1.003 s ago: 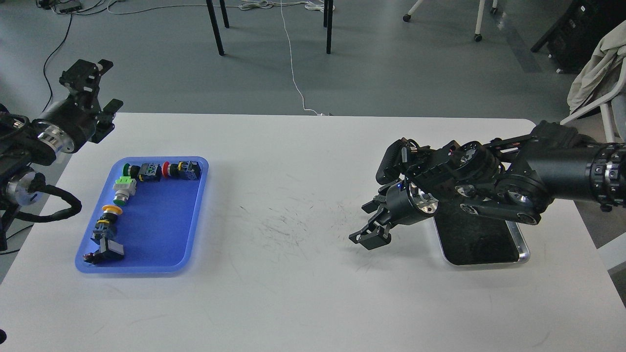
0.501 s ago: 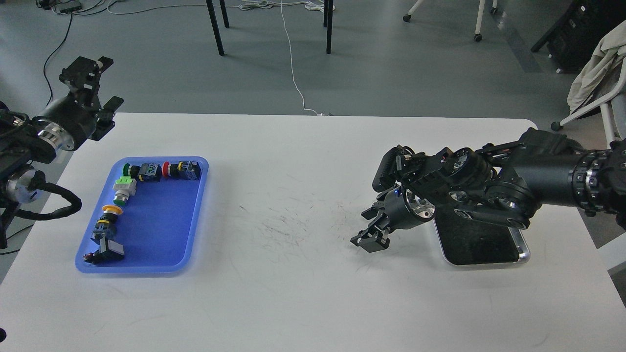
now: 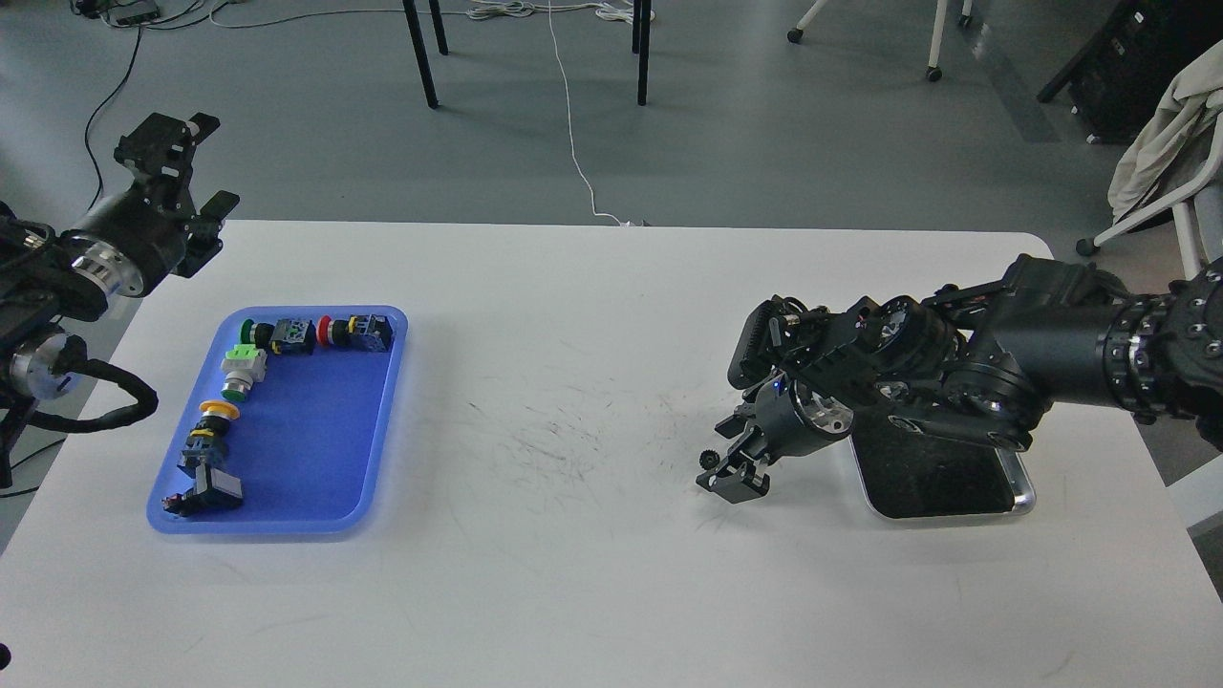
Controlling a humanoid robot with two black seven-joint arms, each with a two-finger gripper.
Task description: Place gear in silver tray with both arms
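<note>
Gear (image 3: 708, 458): small, dark, toothed wheel, seen at the tip of the right gripper (image 3: 731, 473), low over the white worktop (image 3: 573, 382) and just left of the silver tray (image 3: 1022, 492). Whether it rested on the worktop or was lifted clear could not be told.

Right gripper: black, two-fingered, pointed down and to the left. Fingers stood fairly wide apart about the gear. A firm clamp could not be confirmed at this size.

Silver tray: shiny rim, dark bottom, at the right side of the worktop, its upper part hidden under the right arm (image 3: 955, 382). No gear visible in the part that showed.

Left gripper (image 3: 172, 172): raised beyond the far left corner of the worktop, well apart from everything, fingers spread, holding nothing.

Blue tray (image 3: 382, 420): left side of the worktop, holding a row of push-button switches (image 3: 287, 336) along its far and left edges.

Step in hand, as judged: the pick-up of the gear, grasp not yet complete.

Next move, as judged: a closing of the fingers, a short lift, a carry to the right over the near rim, then release above the dark bottom. The wrist would need to clear the raised rim.
</note>
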